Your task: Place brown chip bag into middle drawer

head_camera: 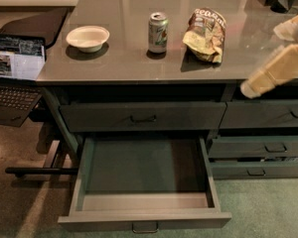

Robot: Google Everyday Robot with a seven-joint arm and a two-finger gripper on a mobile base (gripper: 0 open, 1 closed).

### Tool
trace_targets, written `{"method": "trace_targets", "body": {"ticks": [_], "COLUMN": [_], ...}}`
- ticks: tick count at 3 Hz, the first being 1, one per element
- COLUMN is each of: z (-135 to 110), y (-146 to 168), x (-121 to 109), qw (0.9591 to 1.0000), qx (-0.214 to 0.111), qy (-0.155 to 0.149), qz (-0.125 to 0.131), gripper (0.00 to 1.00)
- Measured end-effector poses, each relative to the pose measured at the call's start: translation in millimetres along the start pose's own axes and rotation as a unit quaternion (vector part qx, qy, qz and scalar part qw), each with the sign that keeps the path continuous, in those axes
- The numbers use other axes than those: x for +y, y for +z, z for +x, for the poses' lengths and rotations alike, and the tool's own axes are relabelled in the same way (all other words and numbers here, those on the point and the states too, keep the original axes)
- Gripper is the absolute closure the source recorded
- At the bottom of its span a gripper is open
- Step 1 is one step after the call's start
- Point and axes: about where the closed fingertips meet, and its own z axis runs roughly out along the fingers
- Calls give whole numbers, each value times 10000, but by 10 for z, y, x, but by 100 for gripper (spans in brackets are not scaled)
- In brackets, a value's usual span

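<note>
The brown chip bag (pixel 205 34) lies on the grey countertop (pixel 124 63), right of the middle, its dark panel with white lettering facing up. The middle drawer (pixel 145 217) is pulled out wide below the counter; its dark inner floor (pixel 144 165) is bare. My gripper (pixel 250 87) is at the end of the pale arm (pixel 278 66) that comes in from the right edge. It hangs over the counter's front edge, right of and lower than the bag, apart from it.
A green-silver soda can (pixel 158 31) stands left of the bag, and a white bowl (pixel 88 37) further left. An open laptop (pixel 15 68) sits at the left. A shut top drawer (pixel 141 117) is above the open one. Narrower shut drawers (pixel 268 147) are at the right.
</note>
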Motion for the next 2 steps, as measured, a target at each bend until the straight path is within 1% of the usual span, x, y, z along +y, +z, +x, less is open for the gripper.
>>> {"method": "trace_targets", "body": {"ticks": [1,2], "z": [-479,-559], "y": [81,51], "x": [-183,-238], "qw": [9923,9899], "qx": [-953,-1091], "qy": [781,871], "qz": [149,264], "gripper": [0,0]}}
